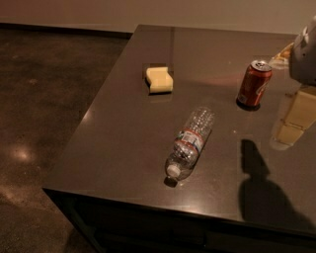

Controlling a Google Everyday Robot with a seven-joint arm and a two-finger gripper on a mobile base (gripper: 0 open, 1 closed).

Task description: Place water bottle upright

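The robot's gripper (295, 118) hangs at the right edge of the scene, pale and tan, low over the right side of a dark table (123, 148). It is open, and it holds nothing that can be seen. Its dark shadow (259, 192) falls on the tabletop nearer the front edge.

Just left of the gripper, slightly farther back, a red-orange can (254, 84) stands upright.

Left of the can and nearer, the bottle (190, 143) lies on its side around the middle of the table, well apart from the gripper. It is clear ribbed plastic with a red, white and blue label band round its middle. Its white cap points toward the near edge and its base points far and slightly right.

Farther back and to the left, a pale yellow sponge (159, 79) lies flat, apart from the bottle.

A dark speckled floor (39, 99) fills the left side, and a light wall (148, 10) runs along the far end.
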